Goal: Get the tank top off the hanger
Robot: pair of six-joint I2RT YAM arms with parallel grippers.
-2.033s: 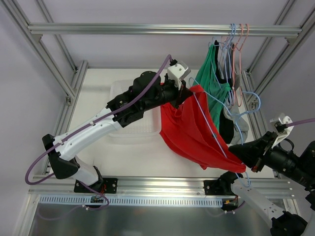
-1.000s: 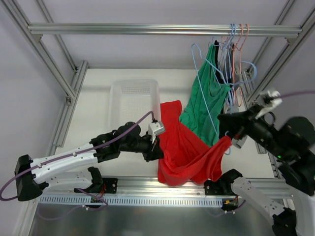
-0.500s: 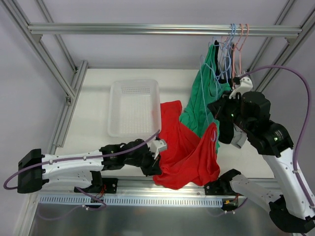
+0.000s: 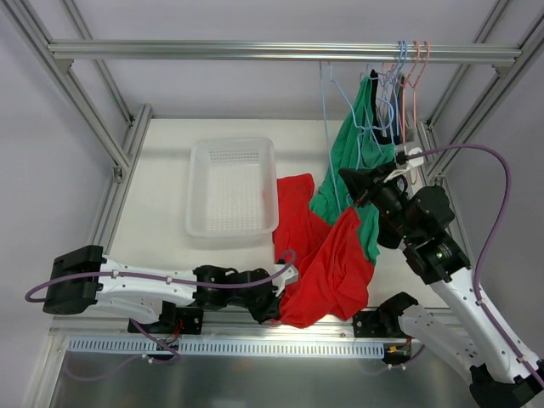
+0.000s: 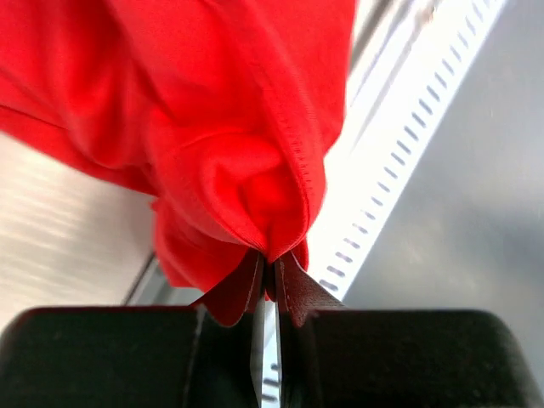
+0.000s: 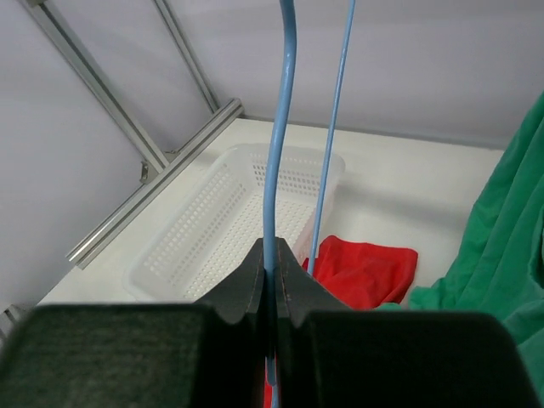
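The red tank top lies bunched on the table's near right part. One fold rises to just under my right gripper. My left gripper is low at the near edge, shut on a pinch of the red cloth; in the left wrist view its jaws close on a seam fold. The right gripper is shut on a wire of the light-blue hanger. That hanger stands upright, bare above the jaws. The red top shows behind them.
A white basket sits left of the red top, also in the right wrist view. A green top and dark garments hang from the rail with pink and blue hangers. A perforated strip edges the table.
The right gripper has lifted the blue hanger up and to the left, now upright. The left gripper has drawn the red cloth lower toward the near edge; the top has slid down.
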